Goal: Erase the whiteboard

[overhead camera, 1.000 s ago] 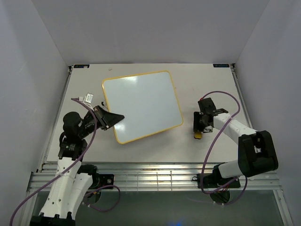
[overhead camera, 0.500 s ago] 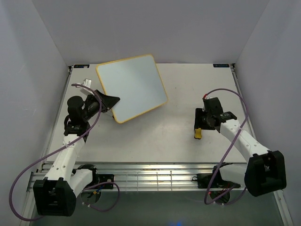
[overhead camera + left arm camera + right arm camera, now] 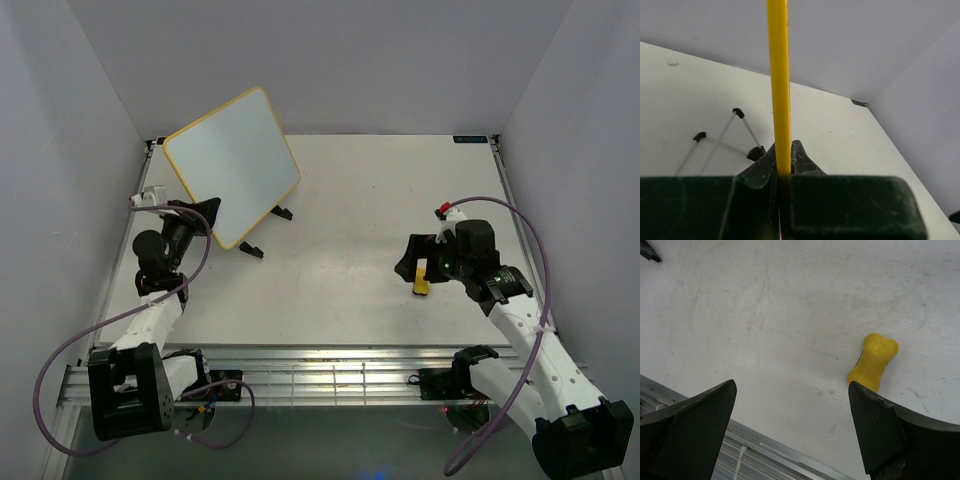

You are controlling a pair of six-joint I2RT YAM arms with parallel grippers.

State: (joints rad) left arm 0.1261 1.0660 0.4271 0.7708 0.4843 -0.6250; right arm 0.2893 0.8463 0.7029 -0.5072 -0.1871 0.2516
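Edgewise, whiteboard (image 3: 232, 165) inside left pincer (image 3: 783, 152).

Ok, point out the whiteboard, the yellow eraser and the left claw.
whiteboard (image 3: 232, 165), top external view, middle of its white face.
yellow eraser (image 3: 873, 361), right wrist view, middle of its body.
left claw (image 3: 784, 150), left wrist view, midway between its fingertips.

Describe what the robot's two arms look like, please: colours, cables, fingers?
Both the left arm and the right arm have smooth white tubular links joined by chunky black joints. A thin purple cable loops loosely along each. The left gripper and right gripper are black, with two wedge-shaped fingers tapering to blunt tips.
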